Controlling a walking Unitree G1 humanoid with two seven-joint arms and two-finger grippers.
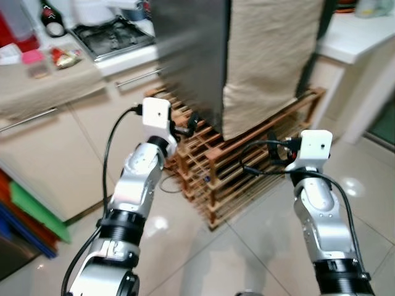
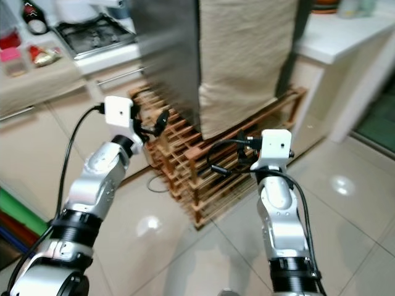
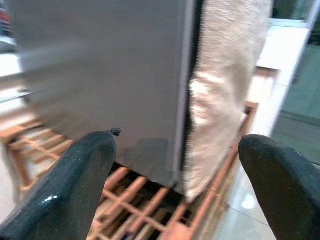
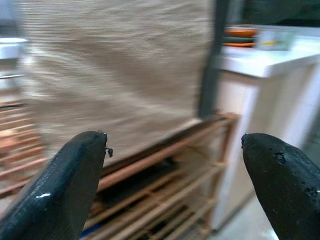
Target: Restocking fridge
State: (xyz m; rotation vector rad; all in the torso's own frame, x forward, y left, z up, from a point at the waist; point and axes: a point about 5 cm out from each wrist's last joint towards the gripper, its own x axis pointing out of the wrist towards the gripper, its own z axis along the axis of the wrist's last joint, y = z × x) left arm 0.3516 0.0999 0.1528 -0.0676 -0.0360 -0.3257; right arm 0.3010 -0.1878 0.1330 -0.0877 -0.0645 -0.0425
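Still on approach, by my read: you're facing the fridge, a grey steel box standing on a wooden slatted rack, with a beige cloth draped over its front. Left gripper is raised near the fridge's lower corner, fingers spread wide, nothing held. Right gripper sits in front of the cloth above the rack, also wide and empty. No stock items in either. Next move probably calls for finding the door edge or handle, which I can't make out; frames are blurred, so steady up before reaching.
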